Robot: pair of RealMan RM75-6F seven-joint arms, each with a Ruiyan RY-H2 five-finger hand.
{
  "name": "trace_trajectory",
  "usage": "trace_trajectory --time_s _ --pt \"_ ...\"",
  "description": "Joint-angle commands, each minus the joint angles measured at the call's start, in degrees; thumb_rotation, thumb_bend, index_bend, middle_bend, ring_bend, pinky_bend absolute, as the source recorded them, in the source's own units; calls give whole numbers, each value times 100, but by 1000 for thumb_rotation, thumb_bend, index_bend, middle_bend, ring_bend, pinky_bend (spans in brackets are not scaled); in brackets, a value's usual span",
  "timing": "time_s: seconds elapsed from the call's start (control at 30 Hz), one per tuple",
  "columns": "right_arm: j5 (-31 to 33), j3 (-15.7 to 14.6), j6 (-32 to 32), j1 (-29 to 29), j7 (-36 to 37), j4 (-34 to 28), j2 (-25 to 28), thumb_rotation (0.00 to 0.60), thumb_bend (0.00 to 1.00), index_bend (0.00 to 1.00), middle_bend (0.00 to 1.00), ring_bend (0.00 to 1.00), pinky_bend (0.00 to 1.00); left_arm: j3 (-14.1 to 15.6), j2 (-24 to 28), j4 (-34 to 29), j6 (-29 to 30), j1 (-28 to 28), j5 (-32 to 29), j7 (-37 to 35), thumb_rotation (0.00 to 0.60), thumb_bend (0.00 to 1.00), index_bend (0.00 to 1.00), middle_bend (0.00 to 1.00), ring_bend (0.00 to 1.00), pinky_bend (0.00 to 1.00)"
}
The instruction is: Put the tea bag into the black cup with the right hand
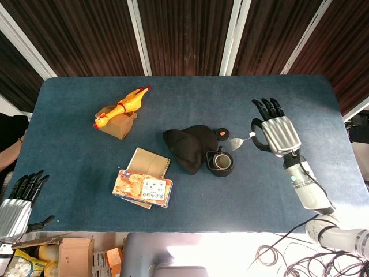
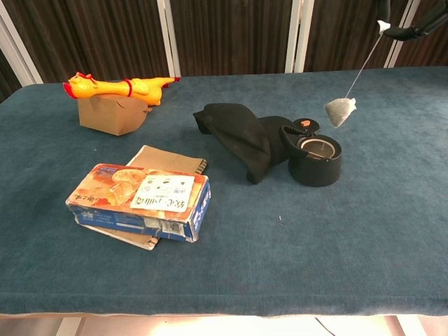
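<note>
Tea bag (image 2: 341,111) dangling in the air on its string, just above and to the right of the black cup (image 2: 315,159), not yet over the opening. String pinched by its paper tag between the fingers (image 1: 259,125) of the right hand (image 1: 278,131), presumably so the bag hangs free and can be lowered straight in. Cup upright on the blue bench (image 2: 364,238), touching a black cap (image 2: 241,136). Left hand (image 1: 17,202) parked at the near bench corner, fingers apart, holding nothing. Elsewhere: rubber chicken (image 2: 119,87) atop a small cardboard box (image 2: 108,113), snack box (image 2: 140,201) on a notebook (image 2: 171,162).
</note>
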Motion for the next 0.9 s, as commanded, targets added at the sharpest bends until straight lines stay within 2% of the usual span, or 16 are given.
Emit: trace_trajectory --time_s 0.03,0.27,0.9 --pt "184 44 -25 138 -236 -147 -84 600 306 559 46 0 0 1 6 -1 -2 -1 1 -8 600 20 0 0 0 68" --pt "393 29 -105 350 -538 -173 -282 600 307 559 46 0 0 -7 16 -4 1 3 -18 -22 600 21 0 0 0 68" --pt "686 -80 -156 675 -811 -54 -670 600 307 559 46 0 0 -16 51 15 31 7 -13 -119 600 21 0 0 0 68"
